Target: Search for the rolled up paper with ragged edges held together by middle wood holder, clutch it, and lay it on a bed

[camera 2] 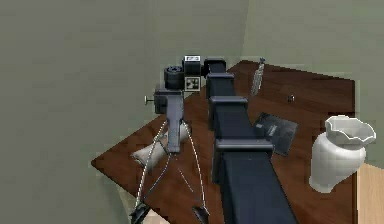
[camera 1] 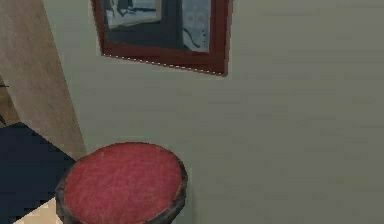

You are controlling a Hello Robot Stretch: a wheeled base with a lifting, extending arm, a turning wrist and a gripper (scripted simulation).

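Just one vase (camera 2: pixel 340 152), one stool (camera 1: pixel 122 186)

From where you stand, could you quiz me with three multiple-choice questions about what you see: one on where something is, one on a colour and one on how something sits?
1. Where is the framed picture?
A) on the floor
B) on the wall, above the round stool
C) lying on the stool

2. What colour is the stool's seat?
A) blue
B) red
C) yellow

3. How does the white vase sit on the brown table?
A) upright
B) on its side
C) upside down

Answers:
1 B: in the forward view it hangs on the wall, higher up than the stool.
2 B: the seat is red inside a dark rim.
3 A: its wavy mouth points up and its base rests on the tabletop.
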